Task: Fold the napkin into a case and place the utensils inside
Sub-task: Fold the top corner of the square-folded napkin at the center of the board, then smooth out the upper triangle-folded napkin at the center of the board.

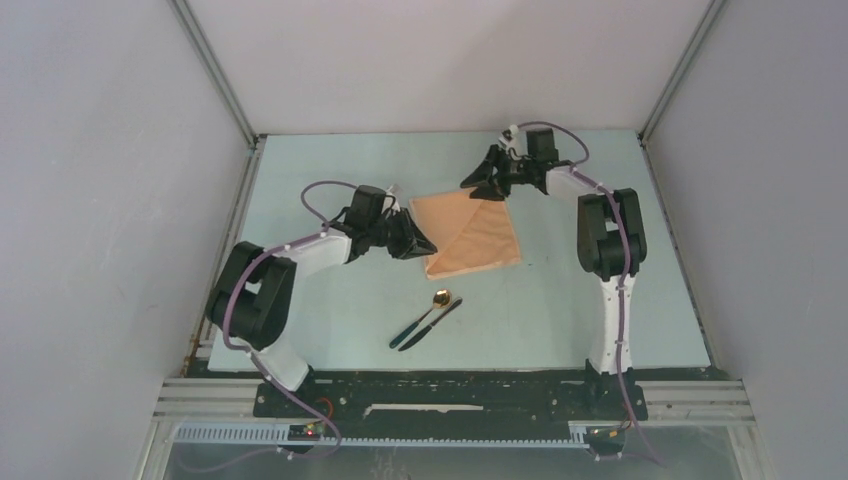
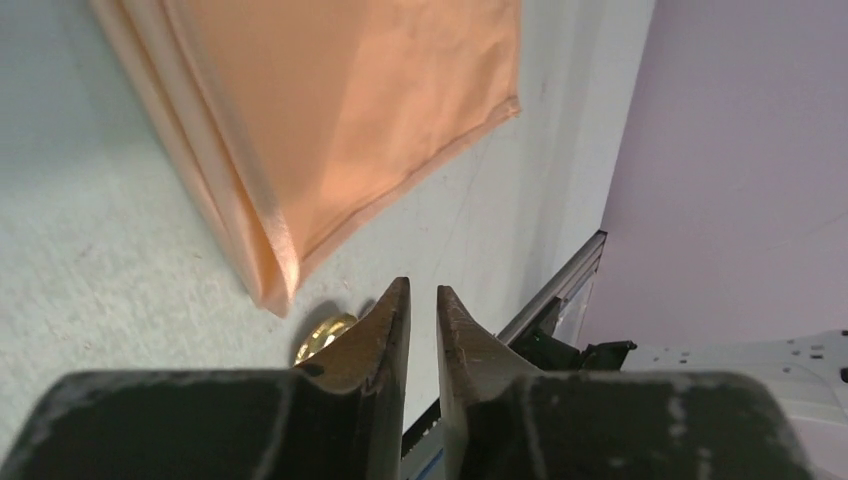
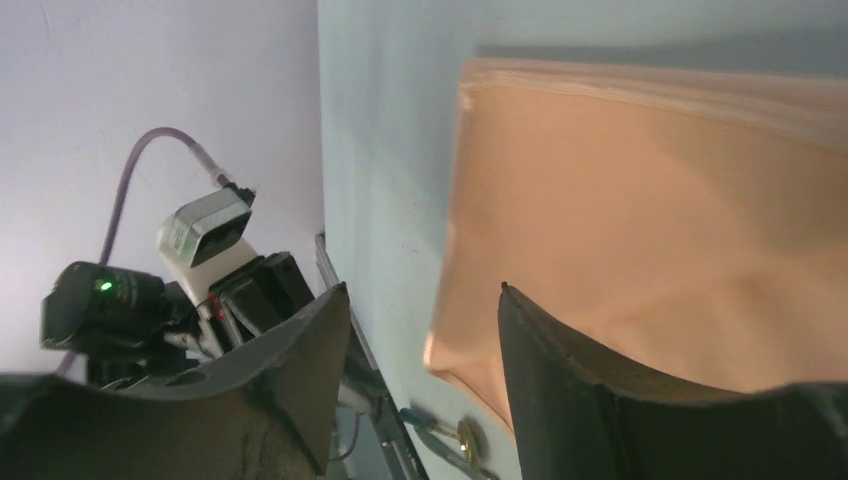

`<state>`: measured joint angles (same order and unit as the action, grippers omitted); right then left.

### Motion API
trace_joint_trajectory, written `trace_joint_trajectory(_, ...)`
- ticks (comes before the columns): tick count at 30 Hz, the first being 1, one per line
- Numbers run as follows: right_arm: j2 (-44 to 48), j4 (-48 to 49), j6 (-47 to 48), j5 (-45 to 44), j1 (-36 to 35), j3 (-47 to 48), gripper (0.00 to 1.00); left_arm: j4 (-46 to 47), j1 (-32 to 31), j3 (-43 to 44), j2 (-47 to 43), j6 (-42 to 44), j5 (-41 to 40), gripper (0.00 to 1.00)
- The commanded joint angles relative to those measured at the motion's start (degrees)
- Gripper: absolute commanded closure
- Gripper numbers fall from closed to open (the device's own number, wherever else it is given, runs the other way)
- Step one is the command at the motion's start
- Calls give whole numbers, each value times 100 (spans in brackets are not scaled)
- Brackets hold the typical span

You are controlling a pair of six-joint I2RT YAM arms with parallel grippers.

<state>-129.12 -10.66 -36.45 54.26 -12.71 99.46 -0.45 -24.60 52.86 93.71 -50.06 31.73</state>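
The peach napkin (image 1: 470,232) lies folded flat on the pale table, with a diagonal fold line across it; it also fills the upper part of the left wrist view (image 2: 350,110) and the right wrist view (image 3: 650,220). My left gripper (image 1: 427,247) (image 2: 422,285) hovers at the napkin's near-left corner, its jaws only a narrow gap apart with nothing between them. My right gripper (image 1: 476,185) (image 3: 422,287) stands open and empty over the napkin's far corner. The utensils lie side by side in front of the napkin: a gold-bowled spoon (image 1: 438,299) (image 2: 322,335) (image 3: 465,438) and a dark knife (image 1: 432,322).
Grey walls and aluminium frame posts close in the table (image 1: 330,300) on three sides. A black rail (image 1: 450,410) with both arm bases runs along the near edge. The left arm's wrist camera (image 3: 205,228) shows in the right wrist view.
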Motion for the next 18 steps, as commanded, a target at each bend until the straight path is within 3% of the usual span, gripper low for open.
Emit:
trace_joint_trajectory(1,8,1468,-478,668,303,-631,32,-43,-1,298,475,76,-11,80)
trace_joint_trajectory(5,-221,2069,-845,906,382,-714,28,18,-1,448,889,60,88,82)
trace_joint_trajectory(18,-508,2498,-1162,935,462,-693,28,826,-1,-4,1254,-182,125,84)
